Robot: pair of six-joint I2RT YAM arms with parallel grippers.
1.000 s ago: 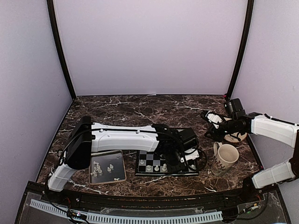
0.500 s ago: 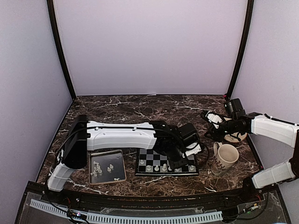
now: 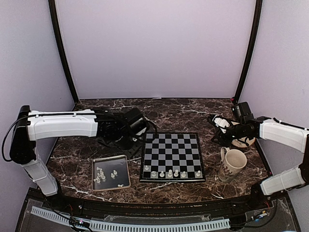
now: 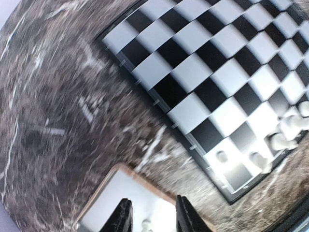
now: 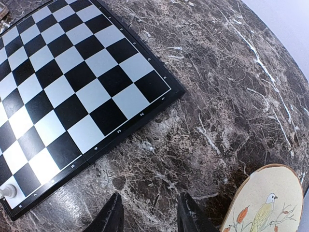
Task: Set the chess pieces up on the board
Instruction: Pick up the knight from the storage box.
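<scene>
Chess pieces [image 3: 169, 172] are lined along the near edge of the board [image 3: 172, 145], which is set between the two claws. Loose pieces [image 3: 101, 175] are kept on a tray [image 3: 121, 181] just nearside of the left gripper [image 4: 151, 205], parted narrowly, empty. The right gripper [image 5: 150, 200] is likewise parted, nothing held.

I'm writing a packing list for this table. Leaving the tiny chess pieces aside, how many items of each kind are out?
Chessboard: 1
Metal tray: 1
Mug: 1
Bird-painted disc: 1
Total: 4
</scene>
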